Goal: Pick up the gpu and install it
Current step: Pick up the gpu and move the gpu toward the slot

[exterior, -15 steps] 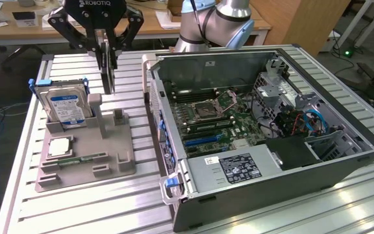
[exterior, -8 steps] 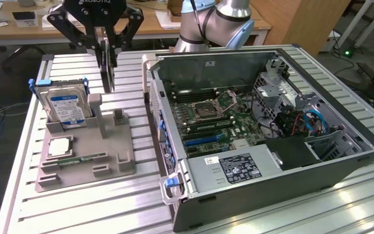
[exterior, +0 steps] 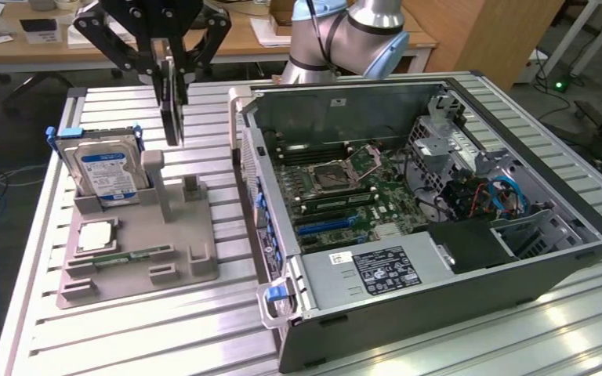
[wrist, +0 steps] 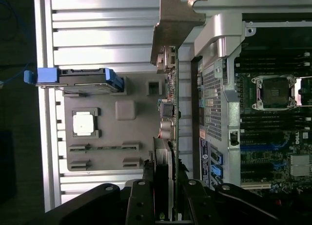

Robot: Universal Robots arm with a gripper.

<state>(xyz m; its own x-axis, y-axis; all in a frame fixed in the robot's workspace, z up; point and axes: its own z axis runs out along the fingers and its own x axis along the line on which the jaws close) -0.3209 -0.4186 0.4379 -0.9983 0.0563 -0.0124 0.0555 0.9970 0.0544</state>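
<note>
A: What was the tool (exterior: 170, 74) doing?

B: It was clamped on the gpu (exterior: 172, 117), one finger pressed to each flat face of the card. The jaws stood only partly apart, with the card between them.

A: And where was the card?

B: It hung upright and edge-on below the tool, over the far part of the slatted metal table (exterior: 123, 345). It was between the grey holder (exterior: 139, 270) and the open computer case (exterior: 416, 219), just beside the holder's far edge. I couldn't tell whether its lower end touched the table.

A: What did the wrist camera give you?

B: The card ran straight away from the fingers, with its silvery bracket (wrist: 173, 20) at the far end. The holder lay on one side of it and the perforated wall of the case on the other.

A: What else was on the holder?

B: A hard drive (exterior: 107, 168) with a blue label stood upright in its slot. A square processor chip (exterior: 94, 236) lay flat near it, and a narrow memory stick (exterior: 134, 255) sat beside the chip. Inside the case, the motherboard (exterior: 343, 196) lay exposed.
</note>
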